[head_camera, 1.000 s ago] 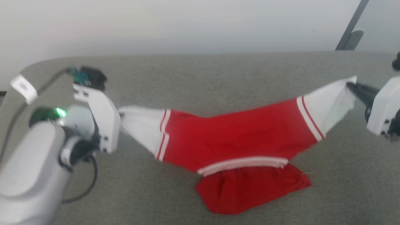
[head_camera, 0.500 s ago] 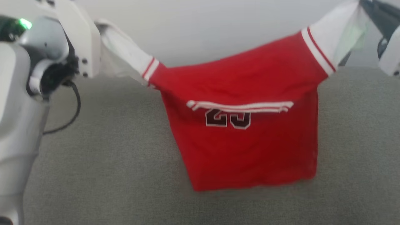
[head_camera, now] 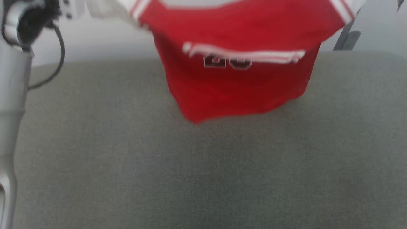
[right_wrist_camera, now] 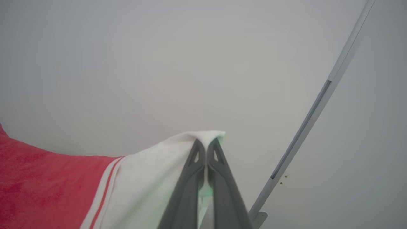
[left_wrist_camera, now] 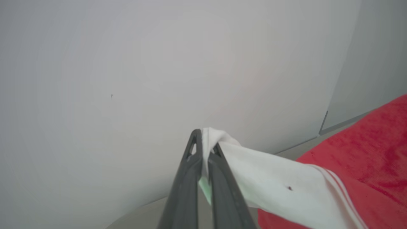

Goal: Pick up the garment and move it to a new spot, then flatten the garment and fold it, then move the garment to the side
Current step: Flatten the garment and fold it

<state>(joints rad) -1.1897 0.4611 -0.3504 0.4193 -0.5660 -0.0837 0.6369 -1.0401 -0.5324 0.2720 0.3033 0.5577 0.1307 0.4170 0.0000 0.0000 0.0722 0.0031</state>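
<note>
The garment (head_camera: 235,82), a red shirt with white sleeves and striped trim, hangs in the air at the top of the head view, its lower hem just above the grey surface (head_camera: 203,165). Dark numbers show blurred under a white striped band. My left gripper (left_wrist_camera: 203,140) is shut on the tip of one white sleeve (left_wrist_camera: 270,187). My right gripper (right_wrist_camera: 206,144) is shut on the other white sleeve (right_wrist_camera: 152,181). The red body (right_wrist_camera: 38,181) sags between the two grips.
My pale left forearm (head_camera: 12,95) with a black cable stands along the left edge of the head view. A light wall rises behind the grey surface, with a slanted grey bar (right_wrist_camera: 311,111) at the right.
Both grippers have lifted the garment off the grey surface and carried it higher. It now hangs free and lies farther up the head view.
</note>
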